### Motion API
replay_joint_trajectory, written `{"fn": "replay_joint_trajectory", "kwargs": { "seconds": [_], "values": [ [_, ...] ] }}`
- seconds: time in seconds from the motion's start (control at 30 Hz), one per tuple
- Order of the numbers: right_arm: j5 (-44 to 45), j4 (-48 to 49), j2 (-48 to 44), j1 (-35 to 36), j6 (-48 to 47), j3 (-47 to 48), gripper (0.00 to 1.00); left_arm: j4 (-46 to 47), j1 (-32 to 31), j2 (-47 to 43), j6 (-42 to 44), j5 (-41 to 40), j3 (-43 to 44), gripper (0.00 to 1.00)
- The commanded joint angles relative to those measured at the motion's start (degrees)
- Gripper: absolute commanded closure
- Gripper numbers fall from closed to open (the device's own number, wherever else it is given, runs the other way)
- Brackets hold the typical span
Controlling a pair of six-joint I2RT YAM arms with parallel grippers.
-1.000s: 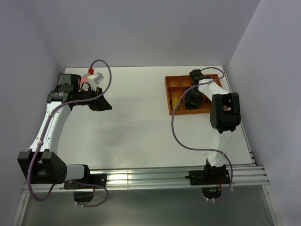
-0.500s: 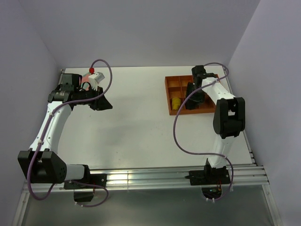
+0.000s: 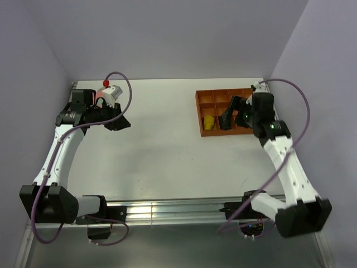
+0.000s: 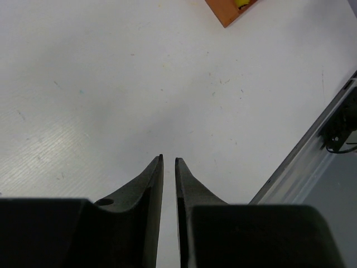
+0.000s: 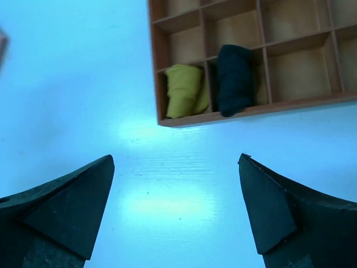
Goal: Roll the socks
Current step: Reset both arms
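Two rolled socks lie side by side in the front row of the orange tray (image 5: 251, 110): a mustard-yellow sock (image 5: 184, 97) and a black sock (image 5: 234, 81). From above, the yellow sock (image 3: 208, 121) shows in the tray (image 3: 198, 114), while the black one is hard to tell from my right gripper (image 3: 224, 125) hanging over it. In its own wrist view, my right gripper (image 5: 176, 157) stands wide open over bare table, short of the tray, holding nothing. My left gripper (image 3: 125, 125) hovers at the table's left. Its fingers (image 4: 168, 159) are a narrow slit apart and empty.
The tray's other compartments (image 5: 290, 19) look empty. A corner of the tray (image 4: 226, 14) shows far off in the left wrist view. An aluminium rail (image 3: 167, 209) runs along the near edge of the table. Walls close in on the left, back and right.
My right gripper has drawn back out of the tray and opened wide, with the arm swinging to the right. The black sock stays in the tray. My left arm has barely shifted.
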Motion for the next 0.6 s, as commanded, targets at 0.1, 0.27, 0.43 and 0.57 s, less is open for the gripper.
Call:
{"fn": "replay_joint_trajectory", "kwargs": {
  "seconds": [0.1,0.27,0.43,0.57],
  "values": [
    [-6.07,7.56,-20.33,1.25,0.69,-15.94,0.0,3.47,-0.27,-2.5,-0.67,-4.51,-1.98,0.8],
    [-10.09,9.74,-34.82,1.6,1.39,-24.39,0.0,5.49,-0.27,-4.34,-1.02,-6.44,-5.06,0.8],
    [-8.45,9.14,-38.28,1.52,1.83,-26.51,0.0,6.37,-0.27,-5.75,-1.46,-7.32,-5.77,0.8],
    [-8.62,9.58,-37.76,1.52,1.83,-25.81,0.0,6.37,-0.27,-5.93,-1.46,-7.59,-5.86,0.8]
  ]
}}
